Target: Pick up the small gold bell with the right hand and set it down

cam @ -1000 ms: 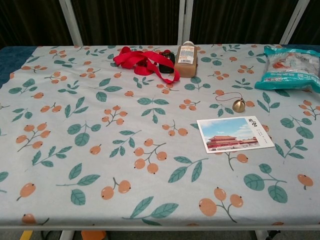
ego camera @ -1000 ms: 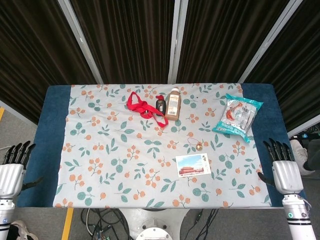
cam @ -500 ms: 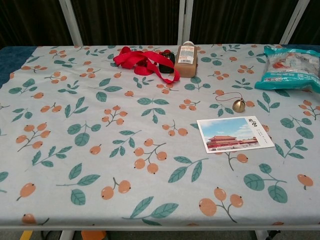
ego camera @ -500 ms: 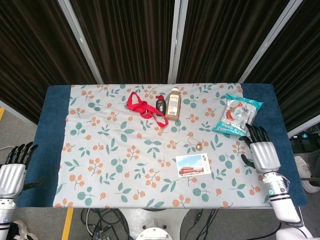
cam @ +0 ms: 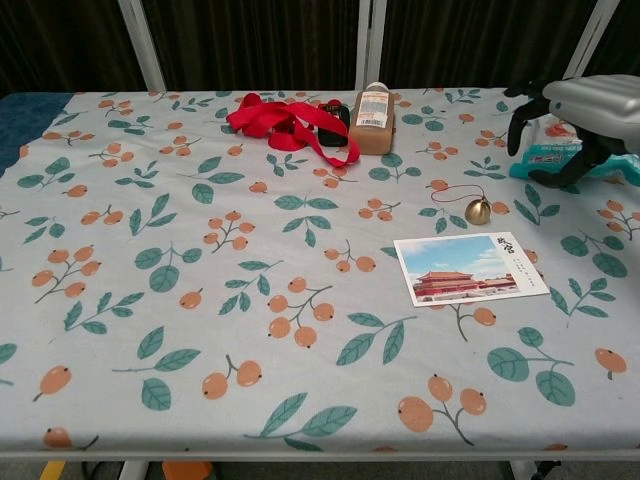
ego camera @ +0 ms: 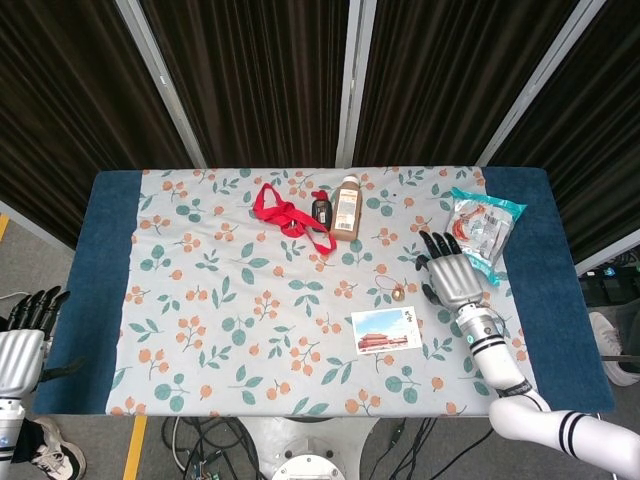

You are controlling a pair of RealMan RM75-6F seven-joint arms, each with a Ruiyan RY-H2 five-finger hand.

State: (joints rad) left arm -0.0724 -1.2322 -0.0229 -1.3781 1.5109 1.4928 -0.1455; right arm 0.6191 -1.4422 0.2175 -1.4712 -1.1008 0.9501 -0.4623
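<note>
Currently, bell: one small gold bell (cam: 477, 211) lies on the tablecloth, right of centre, with a thin dark cord looped off to its left; nothing touches it.
Bell, neighbours: just beyond the far right corner of the postcard (cam: 469, 268); well apart from the bottle and the ribbon.
Right hand: right hand (ego camera: 449, 269) is over the table, right of the bell and apart from it; fingers open and partly curled, palm down, holding nothing. In the chest view it hangs above the cloth in front of the snack bag, fingertips (cam: 515, 135) pointing down.
Left hand: left hand (ego camera: 25, 325) is off the table at the near left corner, fingers straight and apart, holding nothing; seen in the head view only.
Postcard: one, flat, picture of a red building under blue sky.
Snack bag: one teal snack bag (ego camera: 484, 222) at the right edge of the cloth, partly behind the right hand.
Bottle: one brown bottle (cam: 372, 120) with a white cap, lying at the far centre.
Dark item: one small black item (ego camera: 321, 208) just left of the bottle; kind cannot be told.
Ribbon: one red ribbon (cam: 283, 121), bunched, touching the black item.
Surface: tablecloth (cam: 200, 300), pale with orange berries and green leaves, over a blue table (ego camera: 108, 250).
Room: dark curtains (ego camera: 260, 80) behind, crossed by pale metal bars; cables on the floor under the near edge.
</note>
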